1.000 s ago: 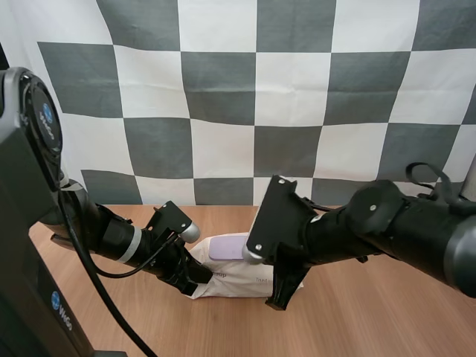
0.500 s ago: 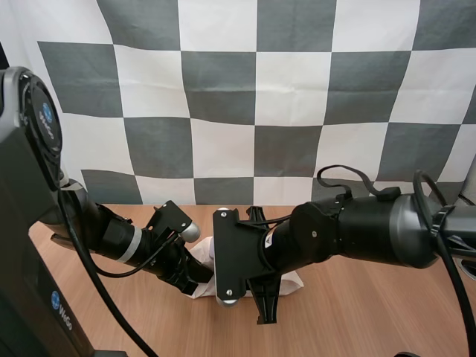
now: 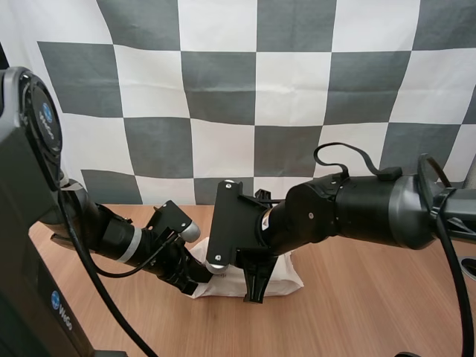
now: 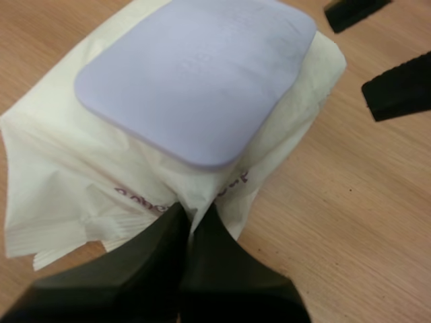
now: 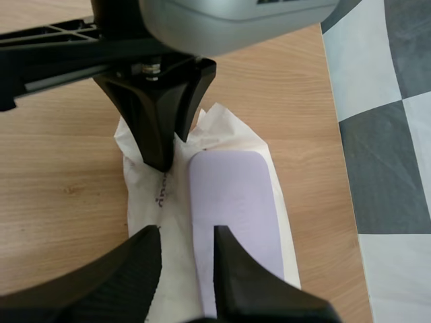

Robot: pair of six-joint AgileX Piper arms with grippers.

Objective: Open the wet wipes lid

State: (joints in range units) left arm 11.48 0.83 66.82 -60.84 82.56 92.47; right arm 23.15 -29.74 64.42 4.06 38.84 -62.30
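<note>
Here, in the high view, the pack of wet wipes lies flat on the wooden worktop between the two arms. The left hand is at the pack's left end. The right hand points down at the pack's near edge, its arm covering much of the pack.

In the left wrist view, the left hand's fingers are together, pinching a fold of the white wrapper at the pack's end. Just beyond them the lilac lid lies flat and closed on top. The other hand's two black fingertips show over the worktop past the pack.

In the right wrist view, the right hand's fingers stand apart over the pack, one above the wrapper and one at the lid's edge. I cannot tell whether they touch it.
</note>
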